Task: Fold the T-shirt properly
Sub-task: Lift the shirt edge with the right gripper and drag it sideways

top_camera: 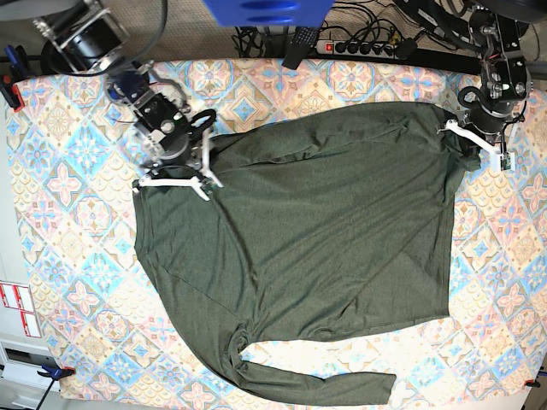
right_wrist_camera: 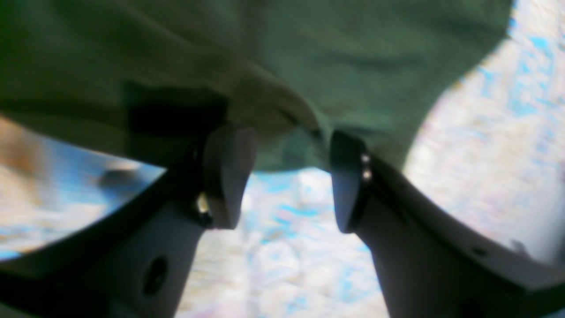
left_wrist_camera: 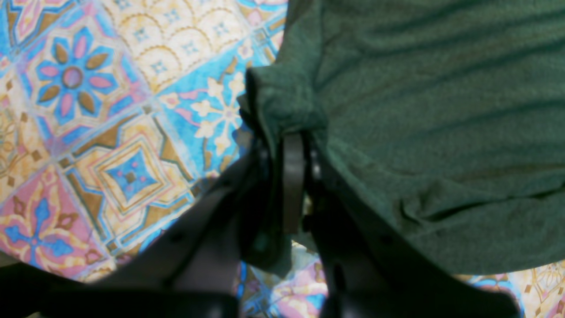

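Note:
The dark olive-green T-shirt lies spread over the patterned table, one long sleeve trailing along the front edge. In the base view my left gripper sits at the shirt's far right corner. The left wrist view shows this left gripper shut, with a bunched fold of the T-shirt pinched between its fingers. My right gripper is at the shirt's upper left corner. Its fingers stand wide apart, so the right gripper is open, with the T-shirt's edge drooping loose between the tips.
A colourful tiled tablecloth covers the table. A power strip and cables lie at the front left corner. A blue object hangs at the top of the base view. White labels sit at the left edge.

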`<act>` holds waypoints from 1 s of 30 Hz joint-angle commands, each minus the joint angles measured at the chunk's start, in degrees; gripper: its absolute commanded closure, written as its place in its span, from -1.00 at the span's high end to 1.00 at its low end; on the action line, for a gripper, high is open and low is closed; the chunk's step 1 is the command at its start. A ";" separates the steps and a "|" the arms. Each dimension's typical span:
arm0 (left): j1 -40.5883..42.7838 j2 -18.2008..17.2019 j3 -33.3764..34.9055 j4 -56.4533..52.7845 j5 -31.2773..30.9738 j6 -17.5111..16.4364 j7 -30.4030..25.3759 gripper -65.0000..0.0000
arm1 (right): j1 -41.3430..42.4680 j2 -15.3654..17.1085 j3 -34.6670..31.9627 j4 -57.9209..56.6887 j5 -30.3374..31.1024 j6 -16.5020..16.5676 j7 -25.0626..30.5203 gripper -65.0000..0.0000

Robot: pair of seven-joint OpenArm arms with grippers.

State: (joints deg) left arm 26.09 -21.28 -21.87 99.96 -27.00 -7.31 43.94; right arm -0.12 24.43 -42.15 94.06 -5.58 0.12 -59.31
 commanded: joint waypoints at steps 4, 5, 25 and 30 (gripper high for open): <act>0.07 -0.83 -0.42 0.83 -0.12 0.15 -0.91 -1.00 | 3.07 1.20 -1.41 0.58 -0.09 -0.16 0.89 -0.07; 0.07 -0.83 -0.42 0.83 -0.12 0.15 -0.91 -1.00 | 3.68 1.55 -1.41 0.58 -0.09 -0.16 0.89 -0.07; 0.24 -0.83 -0.51 0.92 -0.12 0.15 -0.91 -1.00 | 8.08 1.55 -1.50 -8.22 0.00 8.36 6.08 -0.11; 0.16 -0.83 -0.51 0.92 -0.12 0.15 -0.91 -1.00 | 8.16 1.55 -1.41 -8.30 0.00 8.36 6.08 -0.67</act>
State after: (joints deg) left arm 26.37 -21.28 -21.89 99.96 -27.00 -7.31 43.94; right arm 7.01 25.56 -43.94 85.06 -5.13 8.80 -53.58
